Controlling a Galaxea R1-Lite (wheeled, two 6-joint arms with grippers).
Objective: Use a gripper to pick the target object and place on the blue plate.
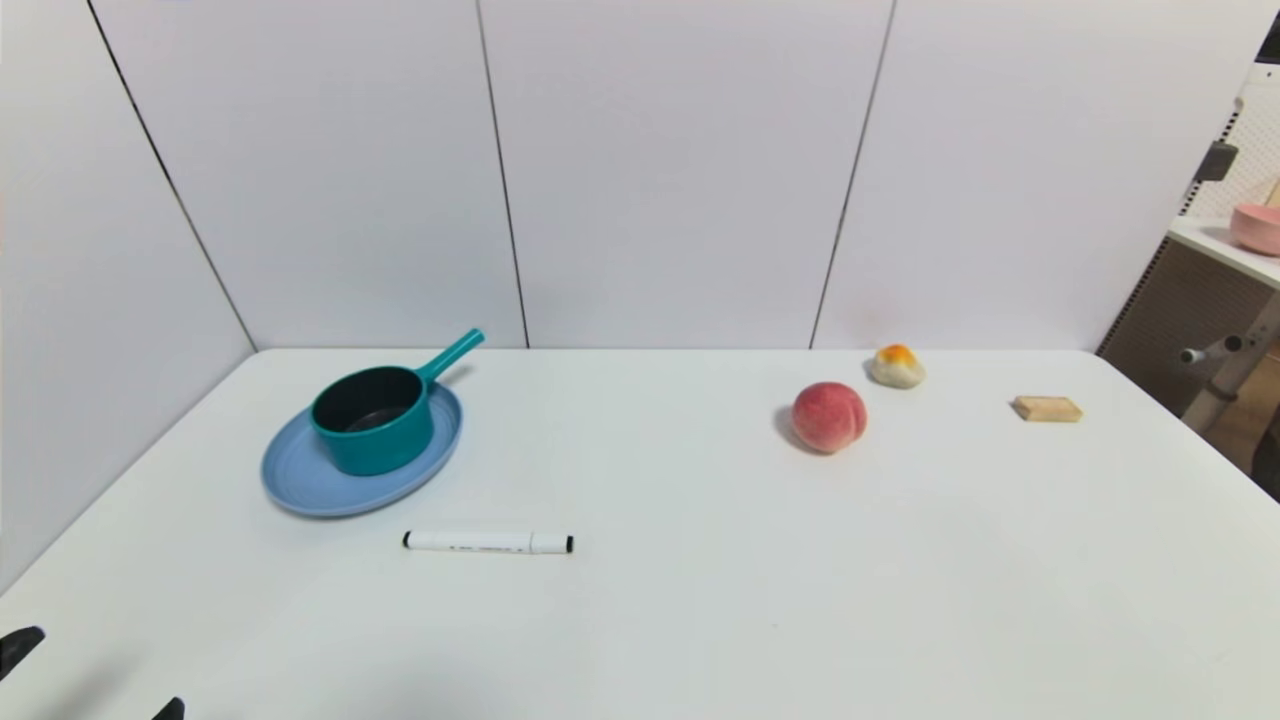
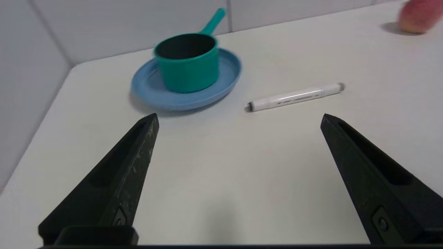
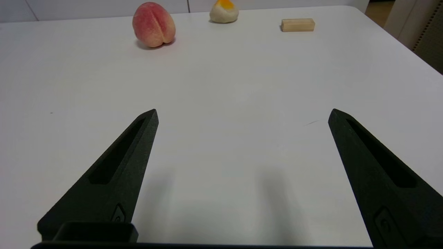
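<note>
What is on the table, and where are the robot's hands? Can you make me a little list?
saucepan: teal saucepan standing upright on the blue plate
left gripper: left gripper open, empty, low over the table near the marker
right gripper: right gripper open, empty, over bare table
other things: peach, bun, wooden block

1. Teal saucepan point(image 1: 375, 420) is sitting upright on the plate, middle left of the head view, dark inside showing, straight handle pointing up-right past the rim.
2. Blue plate point(image 1: 300, 484) is lying flat under it, round, shallow.
</note>
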